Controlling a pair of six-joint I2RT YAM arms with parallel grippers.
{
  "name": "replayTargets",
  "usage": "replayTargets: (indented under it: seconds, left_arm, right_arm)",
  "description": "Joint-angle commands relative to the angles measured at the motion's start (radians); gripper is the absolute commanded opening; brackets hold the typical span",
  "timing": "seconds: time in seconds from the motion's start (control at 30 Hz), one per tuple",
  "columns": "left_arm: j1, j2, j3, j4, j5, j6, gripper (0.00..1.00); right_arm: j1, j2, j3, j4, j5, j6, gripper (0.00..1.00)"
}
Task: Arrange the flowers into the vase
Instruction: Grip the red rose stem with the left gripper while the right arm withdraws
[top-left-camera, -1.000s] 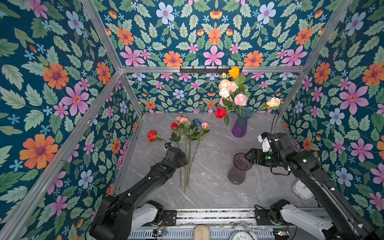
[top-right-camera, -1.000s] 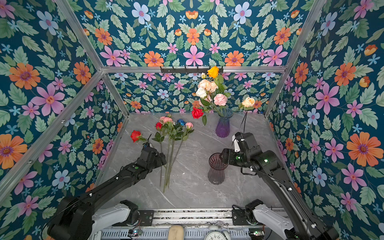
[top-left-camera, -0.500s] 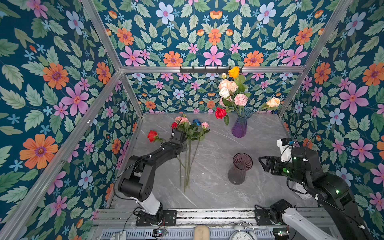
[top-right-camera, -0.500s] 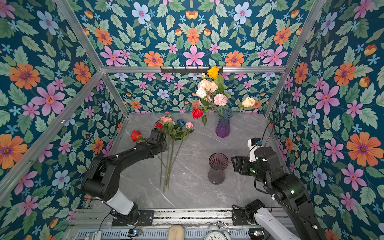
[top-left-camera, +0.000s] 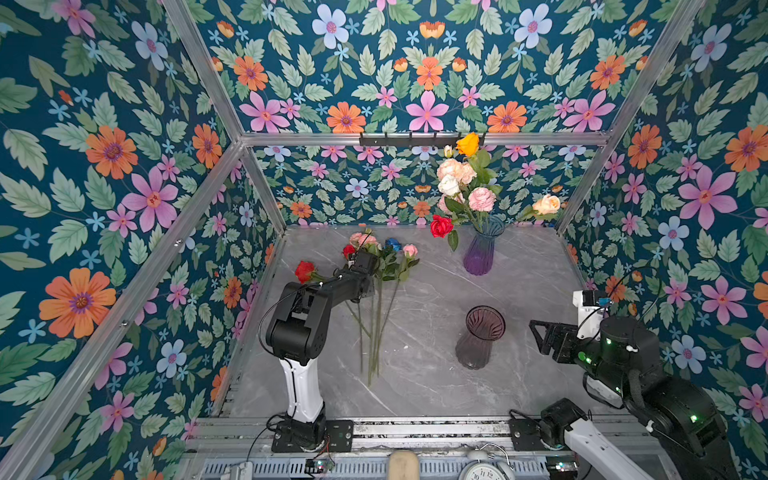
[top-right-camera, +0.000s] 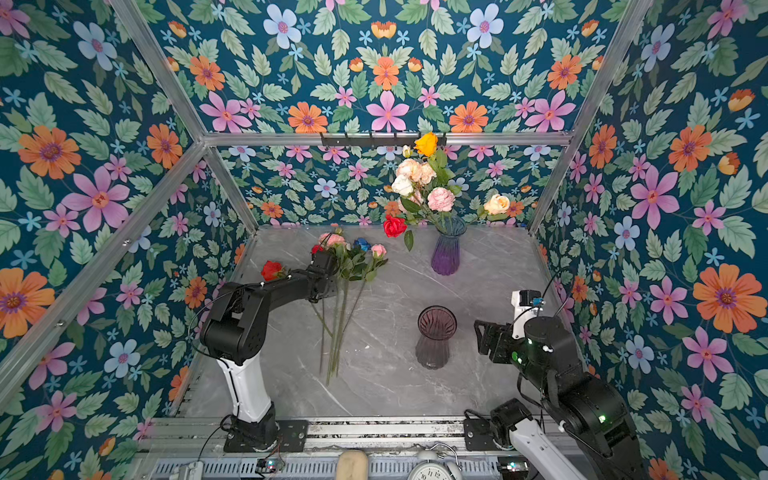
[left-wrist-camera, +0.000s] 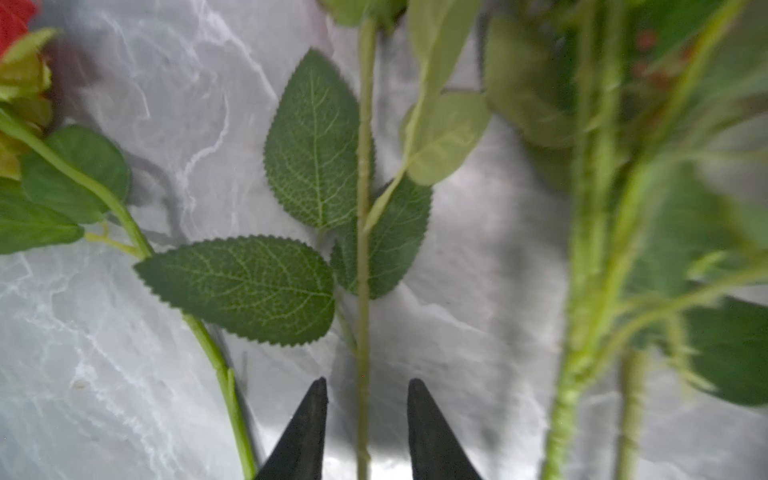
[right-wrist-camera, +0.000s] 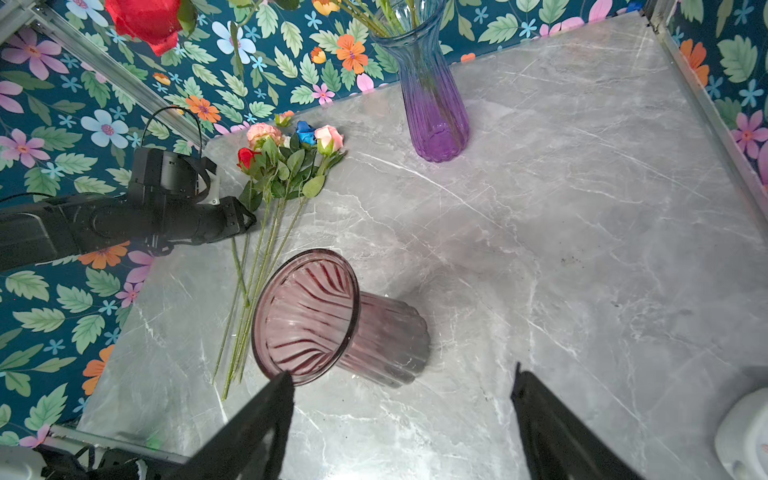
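Note:
Several loose flowers (top-left-camera: 384, 266) (top-right-camera: 353, 262) (right-wrist-camera: 286, 162) lie on the grey marble table, stems pointing to the front. A red rose (top-left-camera: 305, 271) (top-right-camera: 271, 269) lies apart at their left. My left gripper (top-left-camera: 366, 261) (top-right-camera: 326, 262) (left-wrist-camera: 368, 386) is down among them, its jaws narrowly open on either side of one thin green stem (left-wrist-camera: 363, 291), with a gap on each side. An empty mauve vase (top-left-camera: 478, 336) (top-right-camera: 434, 336) (right-wrist-camera: 332, 320) stands at centre right. My right gripper (top-left-camera: 538, 338) (top-right-camera: 480, 336) (right-wrist-camera: 402, 374) is wide open just right of it, holding nothing.
A purple-blue vase (top-left-camera: 482, 249) (top-right-camera: 446, 249) (right-wrist-camera: 432, 104) holding several flowers stands at the back. Flowered walls with aluminium posts enclose the table on three sides. An alarm clock (top-left-camera: 484, 471) sits at the front rail. A white object (right-wrist-camera: 744, 432) lies near the right arm.
My left arm has reached out to the flower bunch and its jaws have narrowed around a stem. My right gripper has drawn back rightward from the mauve vase.

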Motion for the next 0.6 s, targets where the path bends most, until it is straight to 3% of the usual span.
replayTargets:
  seconds: [0.0, 0.1, 0.2, 0.4, 0.5, 0.57]
  left_arm:
    - [0.012, 0.022, -0.006, -0.023, 0.002, -0.016, 0.36]
    - [0.014, 0.015, -0.038, 0.006, 0.012, -0.028, 0.22]
    - [0.018, 0.006, -0.054, 0.022, 0.035, -0.026, 0.00]
    - [0.022, -0.094, -0.091, 0.031, -0.004, -0.018, 0.00]
    - [0.022, -0.241, -0.121, 0.048, -0.016, -0.004, 0.00]
    - [0.018, -0.393, -0.152, 0.086, 0.034, 0.025, 0.00]
  right_arm:
    - [0.002, -0.009, 0.004, -0.004, 0.032, -0.022, 0.84]
    - [0.001, -0.006, 0.001, 0.001, 0.024, -0.017, 0.84]
    - [0.001, -0.001, 0.001, 0.010, 0.018, -0.014, 0.84]
    - [0.001, 0.016, 0.007, 0.020, 0.015, -0.015, 0.84]
    - [0.001, 0.029, 0.009, 0.029, -0.005, -0.030, 0.84]
    - [0.002, 0.039, 0.012, 0.028, -0.014, -0.040, 0.84]
